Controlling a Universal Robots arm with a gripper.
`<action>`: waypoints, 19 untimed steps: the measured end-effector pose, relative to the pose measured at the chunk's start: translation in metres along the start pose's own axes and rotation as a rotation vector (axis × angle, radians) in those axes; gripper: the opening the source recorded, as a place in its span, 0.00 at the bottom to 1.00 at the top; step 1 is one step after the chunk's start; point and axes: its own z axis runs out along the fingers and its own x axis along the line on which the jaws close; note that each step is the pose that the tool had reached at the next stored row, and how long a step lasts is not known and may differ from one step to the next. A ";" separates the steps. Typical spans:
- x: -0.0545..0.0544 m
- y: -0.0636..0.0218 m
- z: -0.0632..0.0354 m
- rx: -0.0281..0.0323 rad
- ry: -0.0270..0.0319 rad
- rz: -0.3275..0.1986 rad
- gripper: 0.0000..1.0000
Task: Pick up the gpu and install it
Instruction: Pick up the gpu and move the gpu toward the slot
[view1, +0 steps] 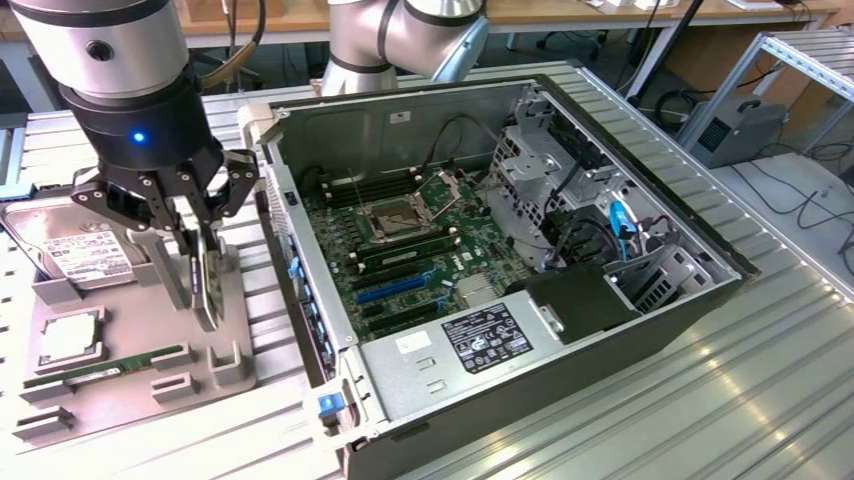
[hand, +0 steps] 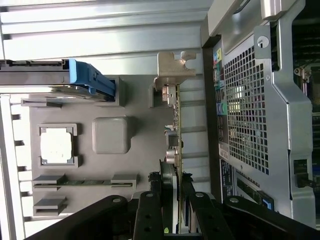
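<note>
The gpu (view1: 208, 290) hangs on edge from my gripper above the grey parts tray (view1: 127, 385), just to the exterior view's left of the open computer case (view1: 534, 330). My gripper (view1: 198, 236) reaches down over the card's upper edge, one finger on each face. In the wrist view the gpu (hand: 174, 125) shows edge-on, its silvery bracket (hand: 172, 67) at the far end. There my gripper (hand: 171, 195) is shut on the card, both black fingers (hand: 149, 210) pressed against its sides. The card's lower edge looks clear of the tray (hand: 135, 100).
On the tray are a silver hard drive (view1: 83, 255), a processor (view1: 67, 340) and a green memory stick (view1: 107, 365). The case lies open with the motherboard and its blue slot (view1: 394, 290) facing up. The case's perforated rear panel (hand: 245, 115) is close beside the card.
</note>
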 end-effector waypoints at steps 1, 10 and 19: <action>0.000 0.0000 -0.0007 -0.0001 -0.0001 0.000 0.27; 0.000 0.0002 -0.0074 -0.0001 -0.0001 0.000 0.27; 0.000 0.0003 -0.0122 -0.0001 -0.0001 0.000 0.27</action>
